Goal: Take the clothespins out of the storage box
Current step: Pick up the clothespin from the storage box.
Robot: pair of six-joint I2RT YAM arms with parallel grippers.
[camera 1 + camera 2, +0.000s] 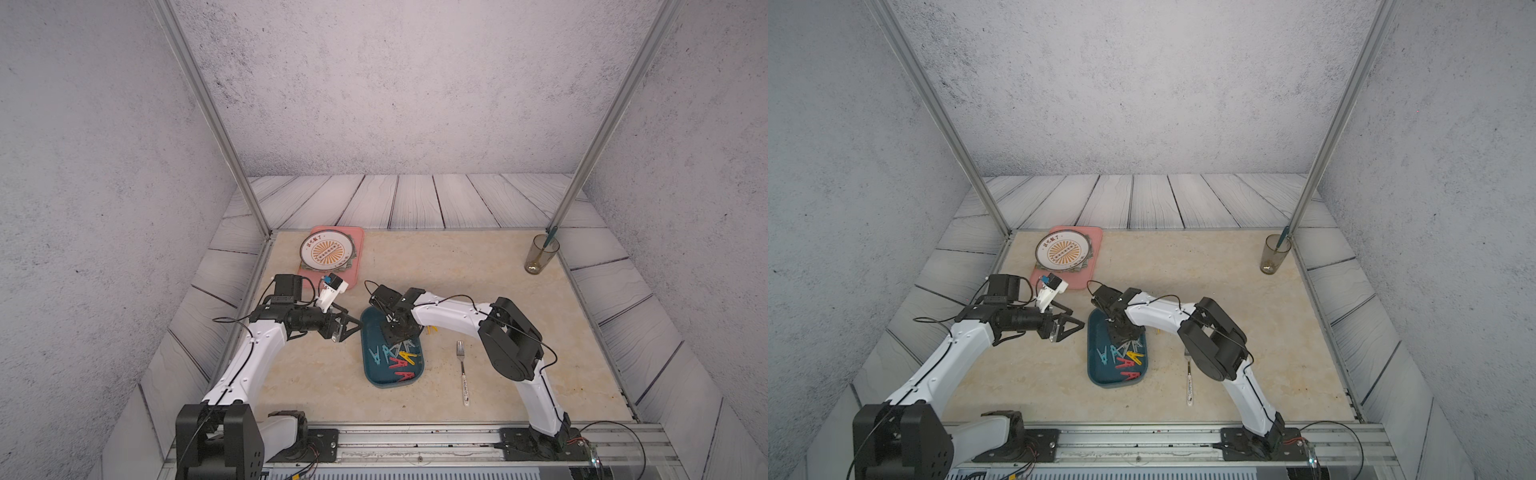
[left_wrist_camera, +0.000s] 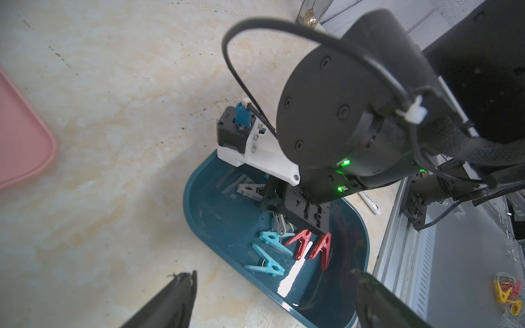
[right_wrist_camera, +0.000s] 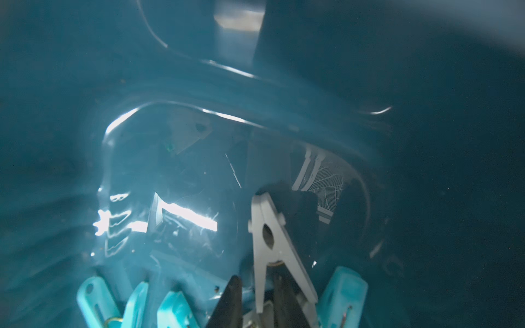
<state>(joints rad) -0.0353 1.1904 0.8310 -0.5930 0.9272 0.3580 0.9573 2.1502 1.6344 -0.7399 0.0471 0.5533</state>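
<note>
one grey clothespin [image 3: 267,244] in storage box [image 3: 71,142], leg inside narrow right gripper [image 3: 257,284]; grip unclear.

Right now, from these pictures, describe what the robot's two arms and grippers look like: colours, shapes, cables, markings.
The left arm and right arm have white shells linked by black joint housings, with thin black cables running along them. The left gripper and right gripper are black with tapered triangular fingers. Each wrist carries a white camera bracket with a blue plug.
</note>
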